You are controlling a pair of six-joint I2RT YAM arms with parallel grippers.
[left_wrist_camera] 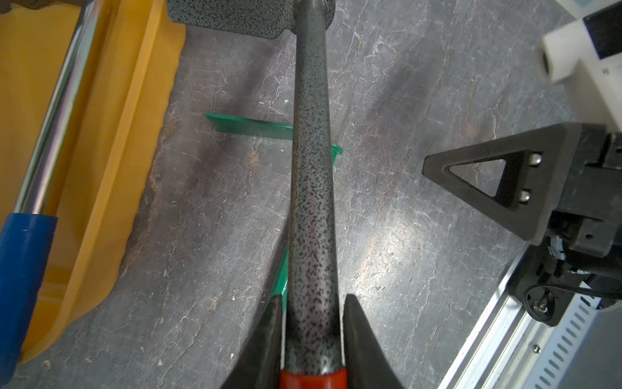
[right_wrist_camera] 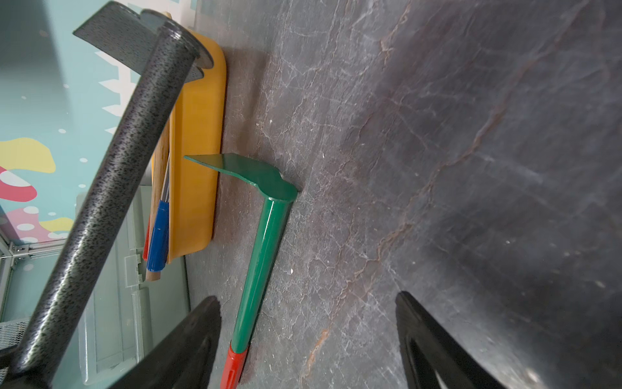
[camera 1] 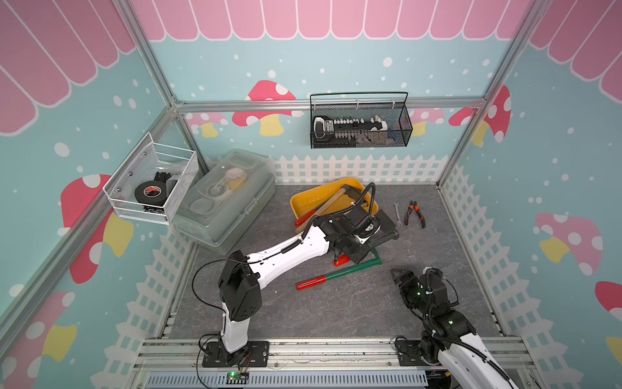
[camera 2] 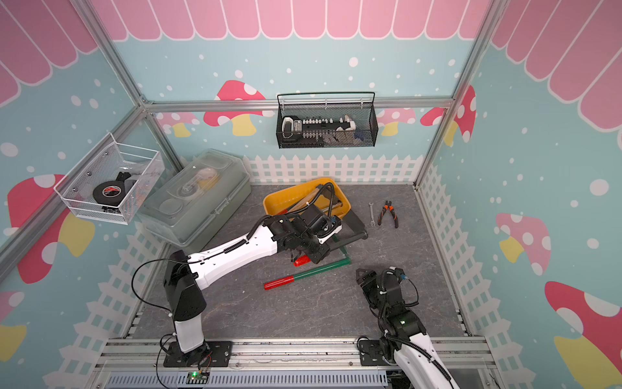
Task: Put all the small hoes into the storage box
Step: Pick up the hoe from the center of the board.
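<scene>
Presently the grey table (camera 1: 336,313) carries the yellow storage box (camera 1: 303,202) toward its back, with a blue-handled screwdriver (right_wrist_camera: 157,235) and other long-handled tools lying in it. The left claw (left_wrist_camera: 313,298) is clamped narrow on the small hoe (left_wrist_camera: 311,168), gripping the dark speckled shaft just above its red grip. That hoe hangs clear of the table, blade end near the box's closest corner and not yet inside it. A green hoe (camera 1: 350,269) lies flat on the table, its shaft passing beneath the held one; I take the held tool as the one wanted. The right claw (right_wrist_camera: 307,298) stands wide and empty, low and close to the green hoe's head, touching nothing that I can see. A wrench (camera 1: 397,214) and pliers (camera 1: 414,214) lie beside the box. Judgement: pickup is done; left to do are carrying the hoe over the rim, lowering it among the tools, and letting go.
</scene>
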